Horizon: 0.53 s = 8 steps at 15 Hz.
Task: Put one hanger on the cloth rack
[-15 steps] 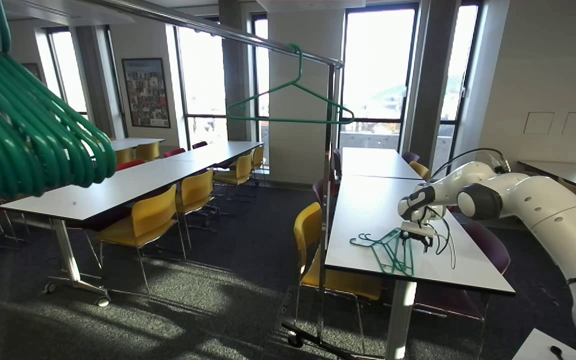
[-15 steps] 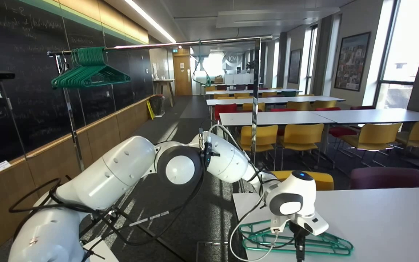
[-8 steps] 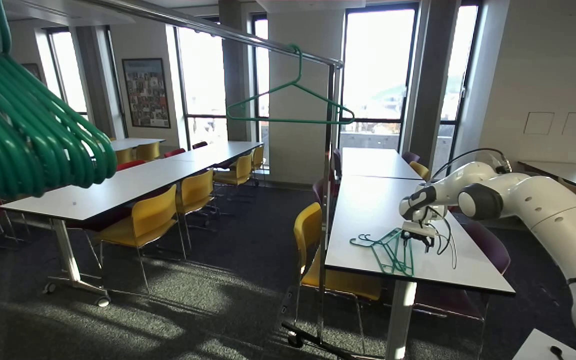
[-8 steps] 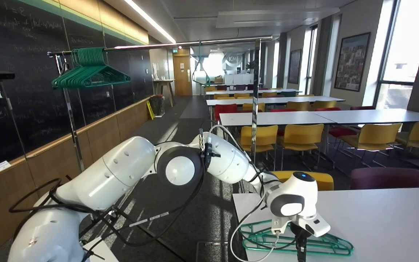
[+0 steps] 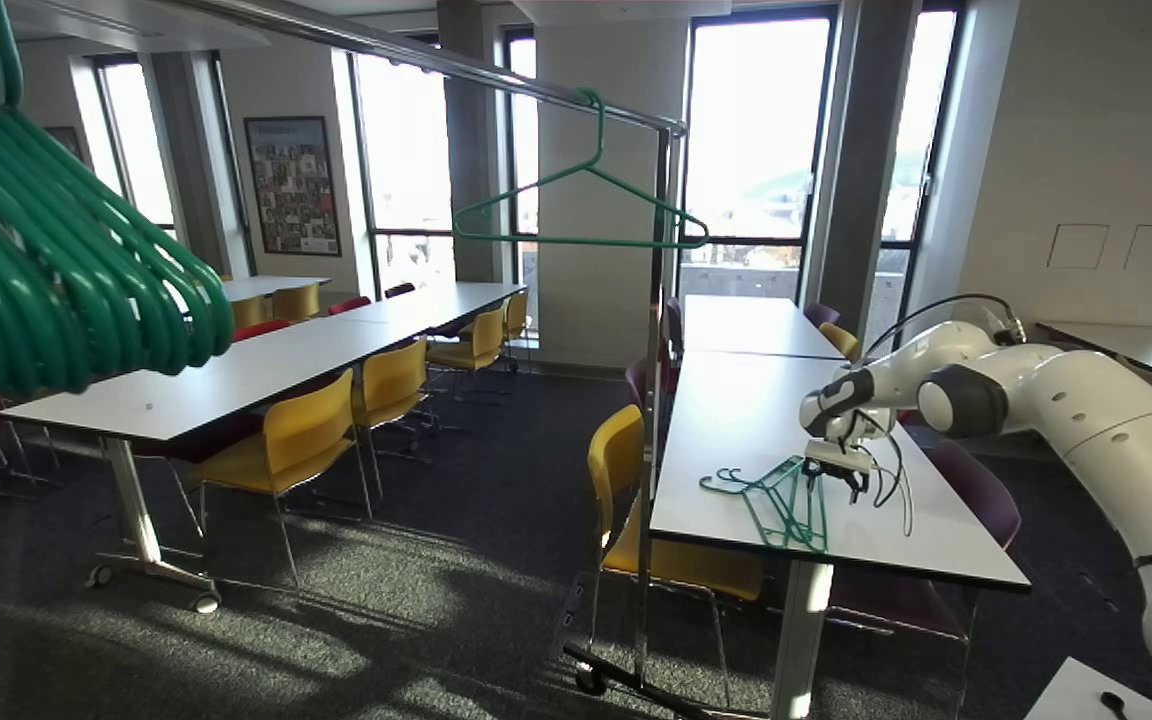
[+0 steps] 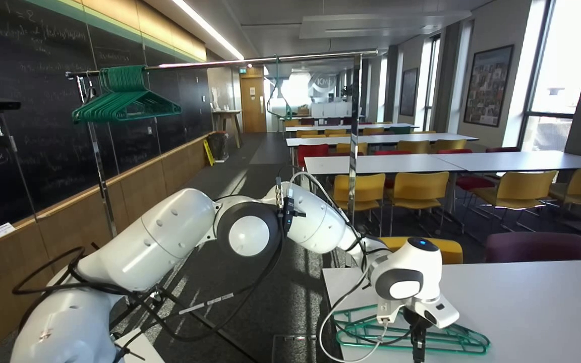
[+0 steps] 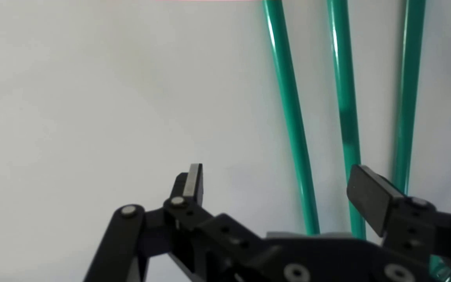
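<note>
Spread wide over the tabletop [image 6: 527, 307], the gripper [image 7: 276, 182] held nothing; in the wrist view one green bar of the hangers [image 7: 293, 117] showed in the gap between its fingers [image 7: 194, 184], clear of both, and a second passed partly behind one of them. These hangers lay overlapped near the tabletop's edge; how far below the gripper could not be told. On the rack [image 6: 354, 126] hung a lone hanger [image 5: 576, 241] toward one end and a packed row [image 6: 126, 103] toward the other.

Wrist view: downward, near table [image 7: 104, 109]; both exterior views share cloth rack [image 5: 506, 79].
</note>
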{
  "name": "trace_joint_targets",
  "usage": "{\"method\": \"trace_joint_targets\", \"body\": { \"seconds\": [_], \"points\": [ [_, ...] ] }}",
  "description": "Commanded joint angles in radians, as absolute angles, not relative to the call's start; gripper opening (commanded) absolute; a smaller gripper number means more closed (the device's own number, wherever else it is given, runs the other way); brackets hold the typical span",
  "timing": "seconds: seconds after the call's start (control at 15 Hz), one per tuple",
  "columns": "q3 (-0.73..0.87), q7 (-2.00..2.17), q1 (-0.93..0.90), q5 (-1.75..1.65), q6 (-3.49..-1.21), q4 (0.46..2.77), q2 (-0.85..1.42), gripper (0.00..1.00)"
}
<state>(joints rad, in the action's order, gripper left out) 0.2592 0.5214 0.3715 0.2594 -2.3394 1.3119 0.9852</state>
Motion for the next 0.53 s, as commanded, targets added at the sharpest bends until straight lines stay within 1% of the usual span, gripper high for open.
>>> {"method": "trace_joint_targets", "body": {
  "seconds": [0.0, 0.47],
  "points": [
    [0.241, 0.493, 0.395, 0.283, -2.326, 1.349, 0.941, 1.0],
    [0.248, 0.502, 0.396, 0.277, -2.312, 1.33, 0.962, 1.0]
  ]
}}
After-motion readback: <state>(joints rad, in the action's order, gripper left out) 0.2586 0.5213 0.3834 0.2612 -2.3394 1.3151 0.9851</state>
